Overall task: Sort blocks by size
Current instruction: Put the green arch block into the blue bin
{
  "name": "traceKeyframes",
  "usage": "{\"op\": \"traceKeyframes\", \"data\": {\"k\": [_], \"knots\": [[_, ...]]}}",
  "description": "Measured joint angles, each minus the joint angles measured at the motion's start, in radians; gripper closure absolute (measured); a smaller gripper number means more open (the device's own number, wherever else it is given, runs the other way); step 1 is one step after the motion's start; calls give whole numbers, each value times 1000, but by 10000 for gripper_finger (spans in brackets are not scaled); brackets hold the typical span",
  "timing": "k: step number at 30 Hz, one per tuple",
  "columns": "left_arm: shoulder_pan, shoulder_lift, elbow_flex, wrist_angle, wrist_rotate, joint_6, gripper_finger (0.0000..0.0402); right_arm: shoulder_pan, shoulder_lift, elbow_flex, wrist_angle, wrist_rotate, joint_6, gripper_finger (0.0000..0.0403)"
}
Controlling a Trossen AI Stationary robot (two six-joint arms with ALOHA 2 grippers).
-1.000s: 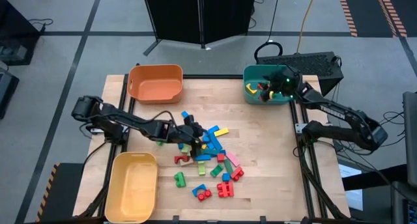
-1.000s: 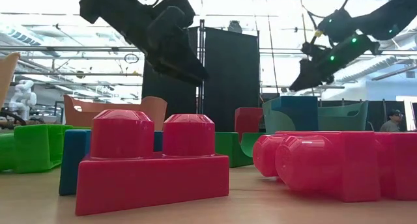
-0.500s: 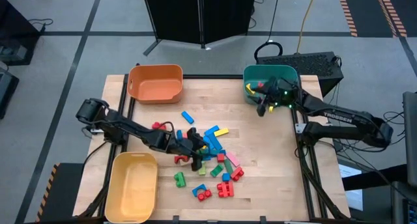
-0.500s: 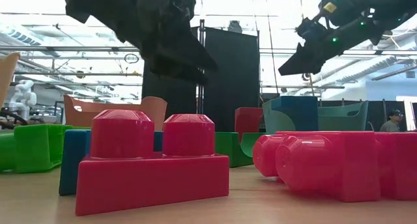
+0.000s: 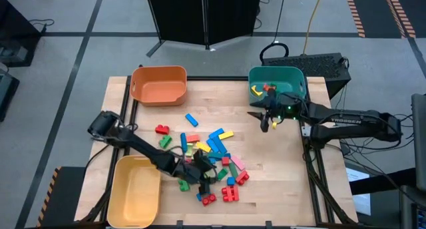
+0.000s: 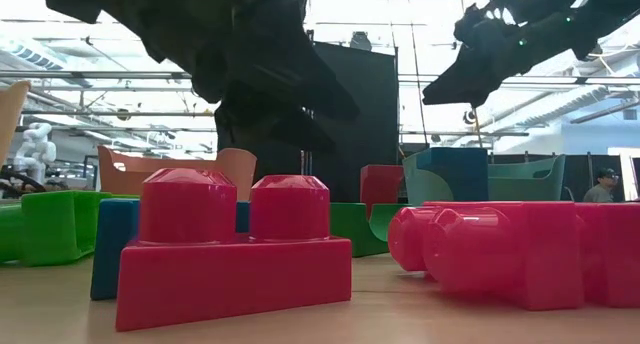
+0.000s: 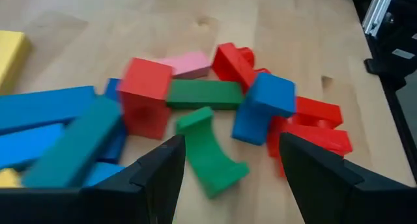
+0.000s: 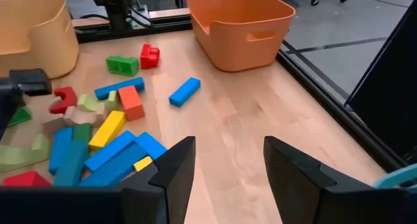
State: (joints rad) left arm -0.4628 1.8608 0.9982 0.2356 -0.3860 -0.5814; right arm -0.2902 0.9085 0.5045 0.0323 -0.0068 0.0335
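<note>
Left tool over blocks

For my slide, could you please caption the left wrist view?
Open left hand poised over a green arch amid the blocks on the table.

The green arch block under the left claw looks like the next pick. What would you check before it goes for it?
1. Left claw open: ok, fingers apart with nothing between them.
2. Green arch block lined up: ok, it lies in the gap between the fingers in the left wrist view.
3. Room around it: not ok, a red block and a blue block sit close beside it.
4. Claw height above the block: ok, still clear of it, though by how much, cannot tell.
5. Right claw out of the way: ok, it is open and empty near the teal bin, far from the pile.
6. Yellow bin reachable: ok, it is beside the left arm.
</note>
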Motion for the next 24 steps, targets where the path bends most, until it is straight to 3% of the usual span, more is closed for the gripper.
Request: {"op": "traceKeyframes", "data": {"k": [12,17,24], "knots": [[-37,141,227,-330,-71,-134,155,179,0,0,-15,93,39,234],[-37,154,252,-359,-83,-177,155,243,1,0,-28,197,62,234],[-37,155,253,-379,-86,-222,155,321,1,0,-34,250,107,234]]}}
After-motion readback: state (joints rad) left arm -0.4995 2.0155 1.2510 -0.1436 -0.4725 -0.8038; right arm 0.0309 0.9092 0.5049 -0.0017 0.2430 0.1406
